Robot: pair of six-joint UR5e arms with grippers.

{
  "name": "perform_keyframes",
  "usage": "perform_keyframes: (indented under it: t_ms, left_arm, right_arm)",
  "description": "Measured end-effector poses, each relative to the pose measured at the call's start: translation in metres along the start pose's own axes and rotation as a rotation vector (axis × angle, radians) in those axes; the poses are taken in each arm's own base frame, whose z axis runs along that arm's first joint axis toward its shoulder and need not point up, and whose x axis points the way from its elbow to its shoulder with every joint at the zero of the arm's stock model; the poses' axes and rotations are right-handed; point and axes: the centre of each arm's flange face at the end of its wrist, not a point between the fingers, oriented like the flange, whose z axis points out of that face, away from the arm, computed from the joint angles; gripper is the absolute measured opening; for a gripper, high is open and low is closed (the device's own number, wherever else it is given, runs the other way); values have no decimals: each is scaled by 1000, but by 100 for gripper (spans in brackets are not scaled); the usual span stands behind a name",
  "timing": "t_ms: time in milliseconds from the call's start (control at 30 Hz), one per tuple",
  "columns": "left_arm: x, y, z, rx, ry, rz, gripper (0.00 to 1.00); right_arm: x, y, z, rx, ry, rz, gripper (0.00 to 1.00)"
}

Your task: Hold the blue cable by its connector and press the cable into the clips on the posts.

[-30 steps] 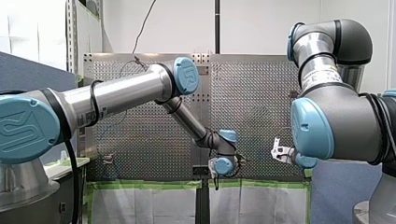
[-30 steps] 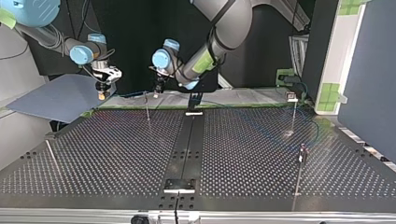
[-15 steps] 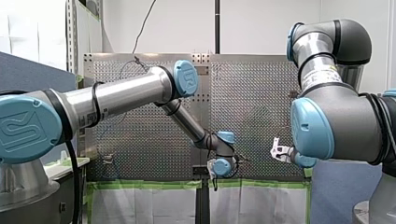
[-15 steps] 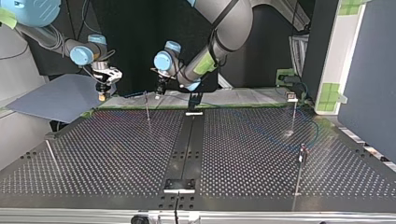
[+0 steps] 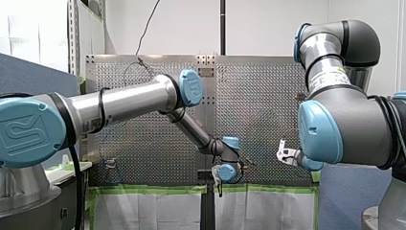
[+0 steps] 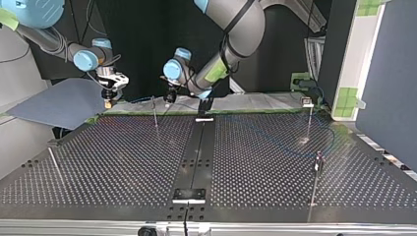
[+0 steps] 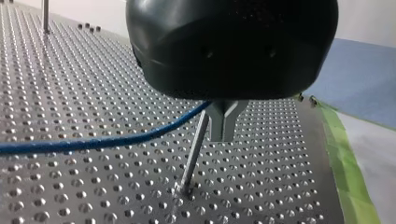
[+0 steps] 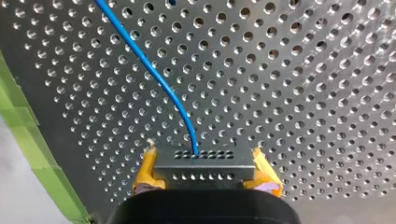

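Left tool [image 7: 223,134] has lowered beside one post [image 7: 193,156], gripping one blue cable [image 7: 93,142].

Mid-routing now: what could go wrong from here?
1. My left gripper holds the blue cable right beside the thin post; a small drift may bend the post or slip the cable past it.
2. My right gripper grips the connector only at its ends; cable tension might tug it loose.

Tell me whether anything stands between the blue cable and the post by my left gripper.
Nothing visible does. The blue cable runs straight to the top of the post, beside my left gripper. Whether it sits in a clip there is hidden.
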Motion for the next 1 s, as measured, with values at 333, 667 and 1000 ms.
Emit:
perform_keyframes:
  t_ms: [333, 667, 1000]
  left_arm:
    - [3, 16, 8, 3, 16, -29, 0]
    - [4, 24, 18, 0, 19, -46, 0]
    - [-13, 28, 31, -19, -23, -63, 0]
  right_arm:
    - [3, 2, 4, 4, 8, 10, 0]
    - [24, 9, 26, 6, 27, 20, 0]
    - [29, 16, 32, 3, 57, 21, 0]
